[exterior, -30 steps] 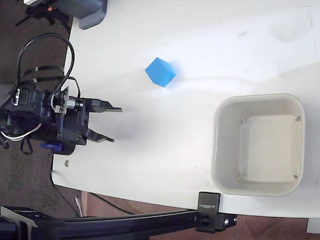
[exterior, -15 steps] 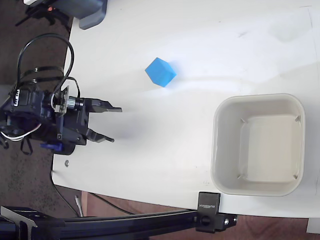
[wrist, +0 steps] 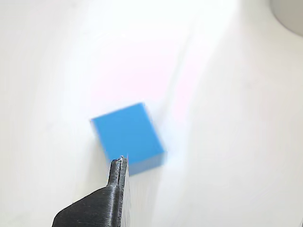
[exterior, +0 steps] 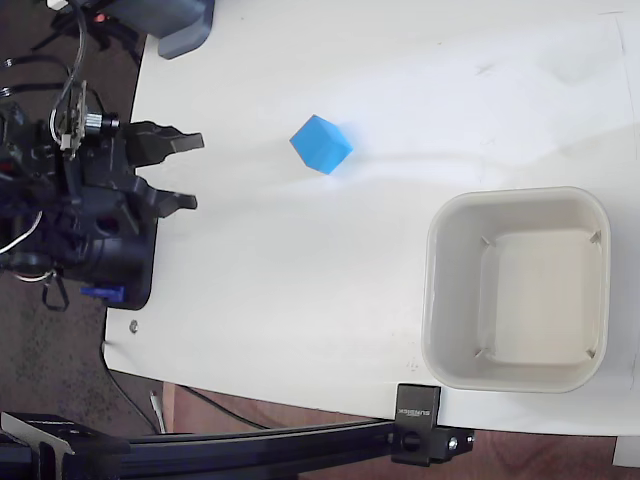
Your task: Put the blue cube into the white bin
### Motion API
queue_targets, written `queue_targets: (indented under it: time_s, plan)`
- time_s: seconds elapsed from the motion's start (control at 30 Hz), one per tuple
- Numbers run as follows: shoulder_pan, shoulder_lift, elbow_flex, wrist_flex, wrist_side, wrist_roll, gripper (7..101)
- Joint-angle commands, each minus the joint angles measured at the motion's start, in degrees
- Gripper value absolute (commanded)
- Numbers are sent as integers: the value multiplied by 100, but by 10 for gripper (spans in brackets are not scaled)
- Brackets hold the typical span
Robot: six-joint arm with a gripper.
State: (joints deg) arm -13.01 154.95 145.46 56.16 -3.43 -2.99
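The blue cube (exterior: 321, 144) lies alone on the white table, up and left of the white bin (exterior: 517, 289), which holds nothing. My gripper (exterior: 189, 171) is open at the table's left edge, well to the left of the cube, its black fingers pointing right toward it with nothing between them. In the wrist view the blue cube (wrist: 128, 136) fills the middle of the picture, and one black fingertip (wrist: 118, 172) rises from the bottom edge in front of it. A corner of the bin (wrist: 289, 14) shows at the top right.
A grey device (exterior: 180, 25) sits at the table's top left corner. A black clamp (exterior: 418, 423) and a dark rail run along the table's near edge below the bin. The arm's black body and cables (exterior: 70, 220) hang off the left side.
The gripper has moved up the picture and slightly left along the table's left edge, now level with the cube. The cube and the bin have not moved.
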Motion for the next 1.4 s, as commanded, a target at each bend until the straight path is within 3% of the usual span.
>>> queue_targets:
  time_s: [0.03, 0.33, 0.67, 1.4]
  plan:
    - [-255, -290, -246, -360, -475, -193, 984]
    - [70, -1582, -202, -1195, -888, -1063, 922]
    - [773, -3665, -1626, -870, -1600, -1872, 927]
    - [861, -4570, -1670, -1635, -1872, -1942, 919]
